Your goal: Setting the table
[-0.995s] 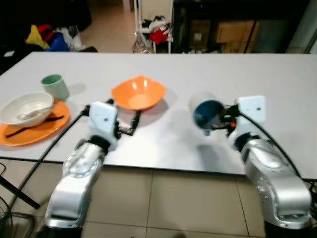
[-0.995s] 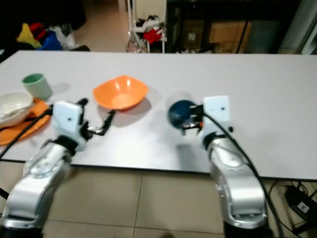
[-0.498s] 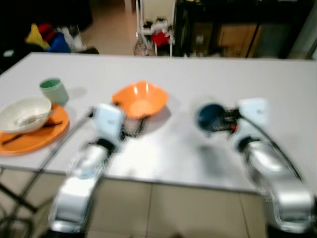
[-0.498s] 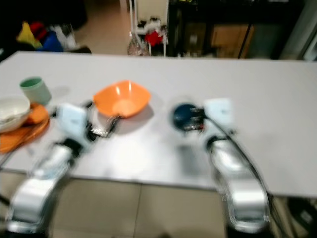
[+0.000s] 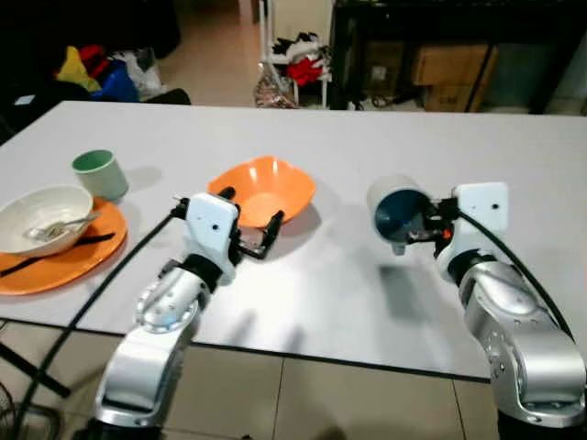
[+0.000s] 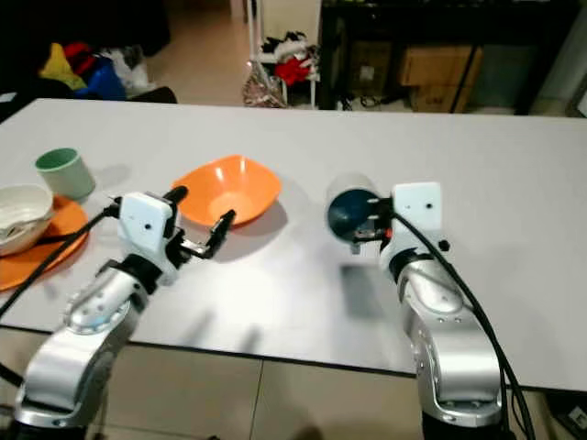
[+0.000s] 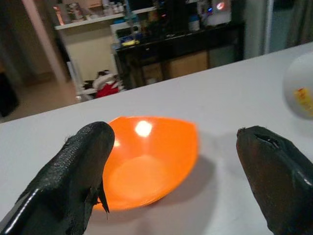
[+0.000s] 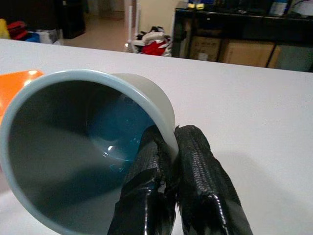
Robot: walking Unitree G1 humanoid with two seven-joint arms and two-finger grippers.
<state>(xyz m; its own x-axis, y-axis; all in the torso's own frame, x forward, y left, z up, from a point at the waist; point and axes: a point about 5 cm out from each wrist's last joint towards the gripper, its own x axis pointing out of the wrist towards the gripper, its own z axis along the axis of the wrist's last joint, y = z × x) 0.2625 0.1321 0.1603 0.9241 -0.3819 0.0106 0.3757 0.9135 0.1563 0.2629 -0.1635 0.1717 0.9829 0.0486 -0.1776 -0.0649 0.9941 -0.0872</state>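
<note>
- Nearest the camera, a tiled floor (image 5: 303, 394) shows under the front edge of one white table (image 5: 367, 137).
- Two silver arms reach over that edge.
- The left gripper (image 5: 249, 220) hovers well above the table just in front of the orange bowl (image 5: 261, 190), its two black fingers (image 7: 80, 171) spread wide apart with nothing between them.
- The right gripper (image 8: 173, 147) pinches the rim of one cup (image 5: 396, 209), grey outside and blue inside; the cup is lifted off the table and tipped on its side, mouth turned back toward the robot, its shadow on the tabletop below.
- The orange bowl, one of two bowls, sits upright near the table's middle, well apart from the cup.
- At the table's left end lies one orange plate (image 5: 69, 261) near the front edge.
- On the plate rests a white bowl (image 5: 41, 206) with a utensil (image 5: 57, 228) in it, too small to name.
- A dark stick-like piece (image 5: 55, 253) lies across the plate beside the white bowl.
- Just beyond the plate stands one green cup (image 5: 100, 173), upright; that makes two cups in all.
- Past the far edge: a white rack (image 5: 293, 55) holding red and dark cloth.
- Beside it, a dark unit with cardboard boxes (image 5: 449, 64).
- At far left, a heap of coloured items (image 5: 92, 73) on the floor.
</note>
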